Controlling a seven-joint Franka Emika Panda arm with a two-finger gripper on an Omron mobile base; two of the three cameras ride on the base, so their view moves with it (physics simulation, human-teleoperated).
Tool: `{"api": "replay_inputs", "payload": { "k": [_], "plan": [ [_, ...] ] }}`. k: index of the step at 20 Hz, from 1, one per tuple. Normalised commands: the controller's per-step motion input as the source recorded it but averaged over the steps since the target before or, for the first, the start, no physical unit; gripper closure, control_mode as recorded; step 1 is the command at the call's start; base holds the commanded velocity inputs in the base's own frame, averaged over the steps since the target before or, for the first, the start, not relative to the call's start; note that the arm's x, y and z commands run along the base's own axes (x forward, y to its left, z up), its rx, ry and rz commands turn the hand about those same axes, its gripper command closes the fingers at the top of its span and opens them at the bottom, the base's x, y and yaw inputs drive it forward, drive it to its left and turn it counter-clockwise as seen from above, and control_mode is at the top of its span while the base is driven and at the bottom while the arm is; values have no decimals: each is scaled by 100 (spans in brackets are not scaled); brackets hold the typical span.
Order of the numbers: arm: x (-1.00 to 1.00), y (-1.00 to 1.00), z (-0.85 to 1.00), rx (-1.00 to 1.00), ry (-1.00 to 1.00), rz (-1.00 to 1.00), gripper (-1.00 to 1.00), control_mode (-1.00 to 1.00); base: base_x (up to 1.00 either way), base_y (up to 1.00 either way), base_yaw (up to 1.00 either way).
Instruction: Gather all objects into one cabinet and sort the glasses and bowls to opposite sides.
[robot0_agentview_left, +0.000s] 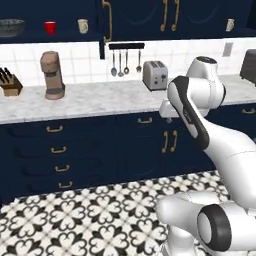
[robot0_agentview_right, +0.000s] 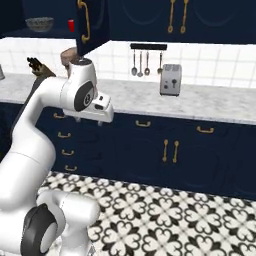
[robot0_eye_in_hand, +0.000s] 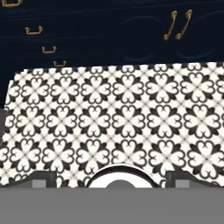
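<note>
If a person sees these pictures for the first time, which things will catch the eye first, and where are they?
The white arm fills the foreground, folded in front of the navy base drawers. Below it spreads the black-and-white patterned floor. High on the left, the open cabinet holds a grey bowl, a red cup and a cream mug.

Flat, even rendered light, no visible source. The marble counter (robot0_agentview_left: 100, 100) and white tile backsplash (robot0_agentview_left: 75, 55) read bright; the navy base drawers (robot0_agentview_left: 60, 150) and wall cabinets (robot0_agentview_right: 150, 20) go near black, panel detail barely readable. Soft shadow under the wall cabinets on the tiles. Mild sheen on the white arm (robot0_agentview_left: 200, 95) and toaster (robot0_agentview_right: 170, 79). No glare. All 3 views low resolution and soft; the patterned floor (robot0_eye_in_hand: 113, 113) is slightly blurry in the hand view. No edge distortion seen.
</note>
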Motion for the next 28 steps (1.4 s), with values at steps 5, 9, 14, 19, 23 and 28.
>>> {"api": "replay_inputs", "payload": {
  "k": [5,9,14,19,23,28],
  "plan": [
    [0,0,0,0,0,0,-100,100,7,-100,0],
    [0,0,0,0,0,0,-100,100,12,-100,0],
    [0,0,0,0,0,0,-100,100,24,-100,1],
    [0,0,0,0,0,0,-100,100,43,-100,9],
    [0,0,0,0,0,0,-100,100,77,-89,15],
    [0,0,0,0,0,0,-100,100,100,-19,1]
  ]
}}
